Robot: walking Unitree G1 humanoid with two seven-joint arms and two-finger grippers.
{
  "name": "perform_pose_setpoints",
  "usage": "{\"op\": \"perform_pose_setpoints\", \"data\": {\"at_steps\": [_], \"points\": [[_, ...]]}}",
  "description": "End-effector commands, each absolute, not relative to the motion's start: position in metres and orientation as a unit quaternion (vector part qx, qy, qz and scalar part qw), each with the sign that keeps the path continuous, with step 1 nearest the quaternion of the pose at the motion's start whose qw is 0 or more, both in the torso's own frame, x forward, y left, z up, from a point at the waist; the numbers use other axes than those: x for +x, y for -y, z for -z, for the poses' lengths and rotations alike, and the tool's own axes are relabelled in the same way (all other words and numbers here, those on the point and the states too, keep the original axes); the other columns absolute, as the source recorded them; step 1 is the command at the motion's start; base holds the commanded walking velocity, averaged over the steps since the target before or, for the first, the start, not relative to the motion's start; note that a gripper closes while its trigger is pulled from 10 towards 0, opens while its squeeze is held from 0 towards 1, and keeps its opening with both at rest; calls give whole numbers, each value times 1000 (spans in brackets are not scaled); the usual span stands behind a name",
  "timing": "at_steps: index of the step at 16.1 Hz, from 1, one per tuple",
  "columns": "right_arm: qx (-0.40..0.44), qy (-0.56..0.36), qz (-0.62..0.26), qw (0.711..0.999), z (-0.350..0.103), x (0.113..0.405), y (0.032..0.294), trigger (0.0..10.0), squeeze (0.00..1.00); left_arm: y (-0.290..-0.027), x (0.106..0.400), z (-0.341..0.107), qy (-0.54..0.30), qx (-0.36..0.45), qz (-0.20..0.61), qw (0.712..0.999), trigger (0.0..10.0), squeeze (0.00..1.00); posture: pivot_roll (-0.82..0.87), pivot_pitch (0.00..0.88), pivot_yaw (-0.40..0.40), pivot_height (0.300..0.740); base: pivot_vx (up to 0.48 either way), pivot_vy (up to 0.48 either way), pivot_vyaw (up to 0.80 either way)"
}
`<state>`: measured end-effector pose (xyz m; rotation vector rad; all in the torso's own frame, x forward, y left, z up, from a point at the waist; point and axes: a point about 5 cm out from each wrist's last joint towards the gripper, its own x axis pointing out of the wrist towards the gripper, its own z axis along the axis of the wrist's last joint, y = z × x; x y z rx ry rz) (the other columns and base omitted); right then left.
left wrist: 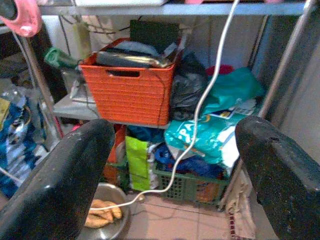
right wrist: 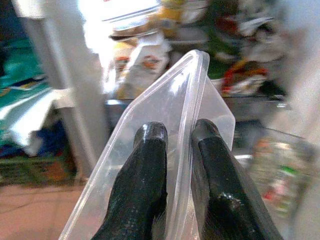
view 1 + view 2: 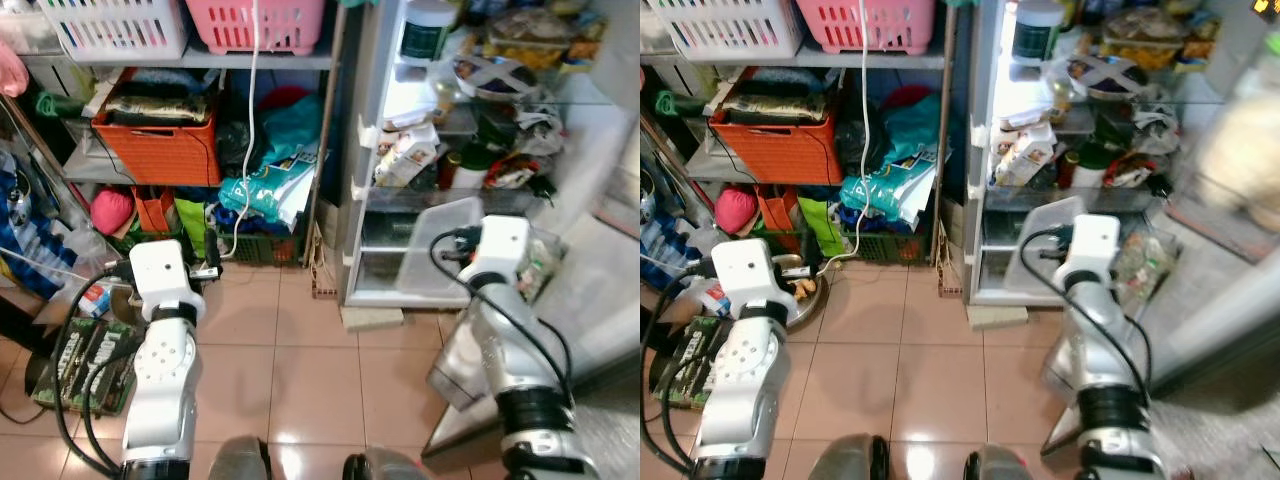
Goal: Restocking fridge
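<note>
clear plastic container (image 2: 165, 150) (see-through) | ribbed orange plastic crate (image 1: 131, 87) | pink slotted laundry basket (image 3: 256, 24) | pinkish-tan square floor tiles (image 3: 290, 370)

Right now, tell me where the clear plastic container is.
The clear plastic container is clamped by its rim in the right gripper, held up on the robot's right in front of the open fridge, level with its lower shelves.

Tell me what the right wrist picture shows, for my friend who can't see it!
The right tool pinches the rim of a clear plastic container between its two black fingers, holding it up before the open fridge. Behind it, blurred, bright fridge shelves hold a carton and other packets.
</note>
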<state>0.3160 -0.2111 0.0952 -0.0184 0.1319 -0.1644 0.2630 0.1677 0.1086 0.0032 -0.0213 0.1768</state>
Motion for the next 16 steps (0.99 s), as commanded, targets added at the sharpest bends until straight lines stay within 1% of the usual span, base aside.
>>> {"op": "perform_pose_setpoints", "data": {"at_steps": [1,8,14,16], "points": [[-8,-59,96,994,-100,320,213,10000,0,-168,263,-106,0,-7,-89,996,10000,0,51,97,-8,740,0,0,0],[-20,-48,133,990,-103,322,220,10000,0,-167,265,-105,-8,-17,-86,996,10000,0,54,94,-9,740,0,0,0],[-49,-37,194,979,-110,322,239,10000,0,-168,265,-105,-11,-16,-85,996,10000,0,53,97,-6,740,0,277,0],[-56,-34,204,977,-111,322,242,10000,0,-167,265,-105,-12,-16,-84,996,10000,0,53,99,-5,740,0,454,0]]}}
